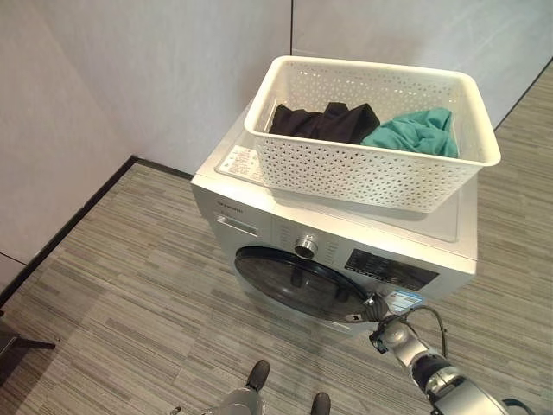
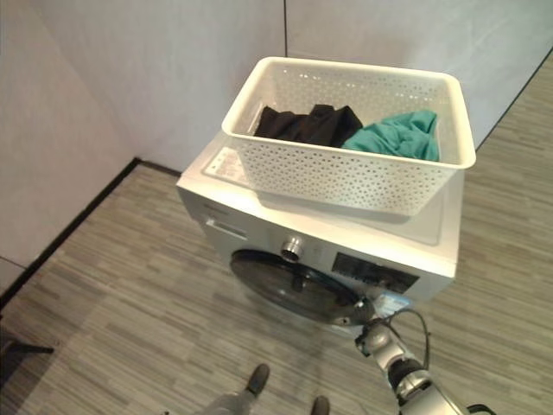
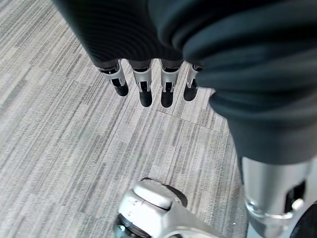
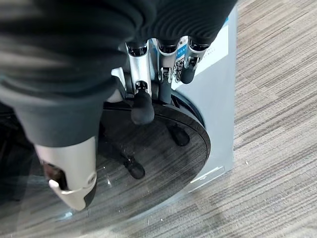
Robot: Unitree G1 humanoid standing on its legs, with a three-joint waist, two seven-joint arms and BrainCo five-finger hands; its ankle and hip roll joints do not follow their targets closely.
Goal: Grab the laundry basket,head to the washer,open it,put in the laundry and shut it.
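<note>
The white perforated plastic laundry basket (image 1: 363, 164) sits on top of the silver front-loading washer (image 1: 259, 220), set askew so one corner overhangs the lid. Inside it lie a crumpled black garment (image 1: 324, 121) and, touching it, a teal garment (image 1: 415, 131). The step in hand is the opening of the round dark-glass door (image 1: 298, 281), which looks shut or nearly so.

I judge the door to be stiff and rigid, its glass smooth and likely slippery, so the hold belongs at the rim on the side towards my right arm, where a latch would sit; the hinge side I cannot make out. The clothes look soft and light and will sag when lifted, so each is best taken by a bunched fold. The basket is light but wide, best held at its rolled rim.

My right hand (image 4: 158, 79) reaches low to the door's edge. Its fingers (image 4: 188, 74) are spread at the rim and the thumb (image 4: 142, 106) stands apart, not yet clasping the edge. My left hand (image 3: 143, 82) hangs above the grey striped floor (image 3: 64, 148), fingers straight, holding nothing.
</note>
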